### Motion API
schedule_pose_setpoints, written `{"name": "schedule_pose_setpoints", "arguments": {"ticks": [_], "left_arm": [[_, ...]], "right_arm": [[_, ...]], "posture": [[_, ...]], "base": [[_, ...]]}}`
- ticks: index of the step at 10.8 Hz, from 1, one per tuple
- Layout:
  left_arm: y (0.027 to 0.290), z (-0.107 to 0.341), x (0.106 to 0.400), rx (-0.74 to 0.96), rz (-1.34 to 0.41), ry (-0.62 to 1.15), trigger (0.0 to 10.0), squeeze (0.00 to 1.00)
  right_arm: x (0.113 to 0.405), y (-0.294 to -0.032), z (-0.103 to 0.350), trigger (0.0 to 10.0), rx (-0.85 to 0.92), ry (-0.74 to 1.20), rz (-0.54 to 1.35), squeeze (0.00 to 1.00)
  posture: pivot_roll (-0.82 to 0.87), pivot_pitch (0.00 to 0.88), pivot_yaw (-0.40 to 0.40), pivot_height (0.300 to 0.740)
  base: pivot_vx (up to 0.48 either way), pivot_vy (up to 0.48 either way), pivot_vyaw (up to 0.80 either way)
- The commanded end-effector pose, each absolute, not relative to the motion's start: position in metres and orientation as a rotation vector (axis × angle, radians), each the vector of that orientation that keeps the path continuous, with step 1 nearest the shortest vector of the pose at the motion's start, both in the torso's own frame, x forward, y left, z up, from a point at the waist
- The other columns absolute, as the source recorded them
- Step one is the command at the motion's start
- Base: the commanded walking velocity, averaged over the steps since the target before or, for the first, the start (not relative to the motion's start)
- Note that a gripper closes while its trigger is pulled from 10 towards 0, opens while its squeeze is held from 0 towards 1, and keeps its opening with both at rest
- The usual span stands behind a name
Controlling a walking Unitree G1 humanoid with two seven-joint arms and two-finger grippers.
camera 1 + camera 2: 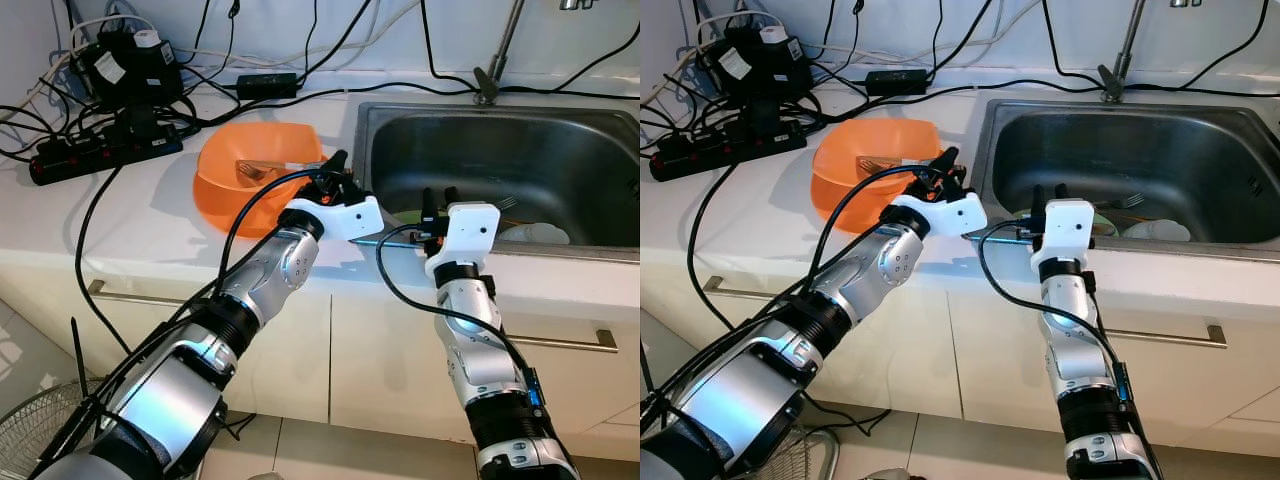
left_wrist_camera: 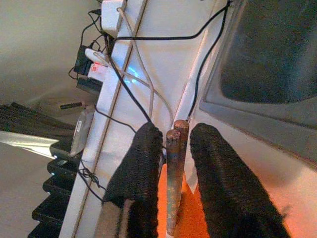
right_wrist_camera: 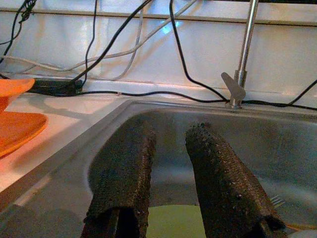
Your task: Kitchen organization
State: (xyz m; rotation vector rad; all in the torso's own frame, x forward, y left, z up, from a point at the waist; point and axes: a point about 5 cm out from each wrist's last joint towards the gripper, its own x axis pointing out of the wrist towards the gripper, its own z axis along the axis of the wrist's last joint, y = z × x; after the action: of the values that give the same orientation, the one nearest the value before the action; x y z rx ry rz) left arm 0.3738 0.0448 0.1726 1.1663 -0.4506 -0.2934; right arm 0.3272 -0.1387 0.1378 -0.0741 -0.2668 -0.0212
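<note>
Gripping a pair of chopsticks [image 2: 174, 168] in our left gripper [image 1: 335, 180], fingers clamped, over the orange bowl's [image 1: 225, 175] sink-side rim on the counter [image 1: 140, 215]. Sticks look light, stiff, slick; we'd hold mid-length. Right gripper [image 1: 438, 200] parted and empty at the sink's [image 1: 600, 140] front edge, above a green plate [image 3: 173, 220].

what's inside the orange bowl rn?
A metal fork lies in the orange bowl. The left gripper, holding chopsticks, covers the bowl's sink-side edge.
</note>
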Motion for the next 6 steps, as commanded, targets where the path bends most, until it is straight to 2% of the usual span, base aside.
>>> {"name": "schedule_pose_setpoints", "arguments": {"ticks": [1, 2, 3, 6], "left_arm": [[0.0425, 0.1786, 0.3758, 1.183, -0.283, -0.470, 1.8, 0.00], [0.0403, 0.1795, 0.3755, 1.183, -0.286, -0.478, 0.5, 0.00], [0.0400, 0.1798, 0.3755, 1.183, -0.286, -0.480, 0.0, 0.00], [0.0425, 0.1797, 0.3763, 1.191, -0.274, -0.479, 0.0, 0.00]], "right_arm": [[0.3303, -0.1376, 0.1409, 10.0, -0.070, -0.266, -0.021, 0.00], [0.3296, -0.1371, 0.1399, 10.0, -0.069, -0.264, -0.021, 0.00], [0.3296, -0.1369, 0.1400, 10.0, -0.068, -0.264, -0.021, 0.00], [0.3304, -0.1373, 0.1404, 10.0, -0.070, -0.263, -0.021, 0.00]], "posture": [[0.07, 0.000, 0.061, 0.740], [0.07, 0.000, 0.060, 0.740], [0.06, 0.000, 0.061, 0.740], [0.07, 0.000, 0.058, 0.740]], "base": [[0.000, 0.000, 0.00], [0.000, 0.000, 0.00], [0.000, 0.000, 0.00], [0.000, 0.000, 0.00]]}}
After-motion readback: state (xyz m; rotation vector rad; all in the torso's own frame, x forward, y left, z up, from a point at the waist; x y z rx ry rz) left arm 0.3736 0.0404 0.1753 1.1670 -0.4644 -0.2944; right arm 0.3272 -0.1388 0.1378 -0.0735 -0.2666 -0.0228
